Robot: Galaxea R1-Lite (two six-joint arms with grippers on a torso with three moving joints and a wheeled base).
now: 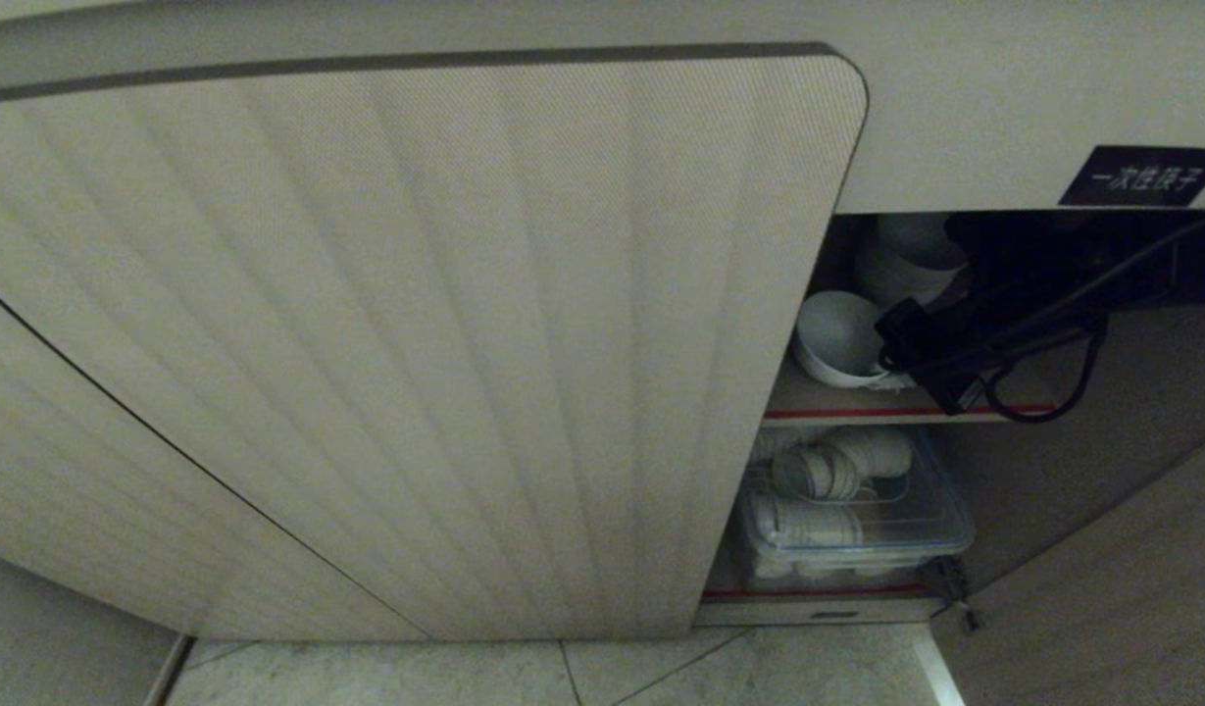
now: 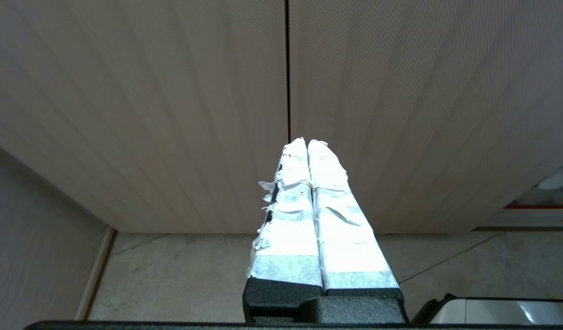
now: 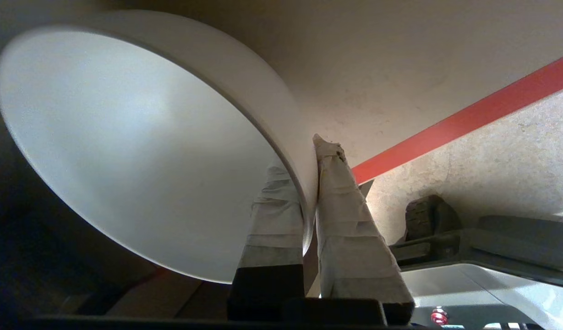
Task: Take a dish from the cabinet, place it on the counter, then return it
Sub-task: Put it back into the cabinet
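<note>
Head view looks down at the cabinet [image 1: 416, 343], its ribbed door closed across most of the frame. At about three o'clock, the right hand [image 1: 891, 338] reaches into the upper compartment above the red-edged shelf [image 1: 896, 410]. Its taped fingers [image 3: 350, 220] are nearly shut, pinching the rim of the dish [image 3: 125, 151], one inside and one outside, with the dish tilted. Behind it, toward one o'clock, sits a stack of white bowls [image 1: 906, 260]. The left hand [image 2: 307, 144] is closed and empty, facing the closed cabinet doors.
</note>
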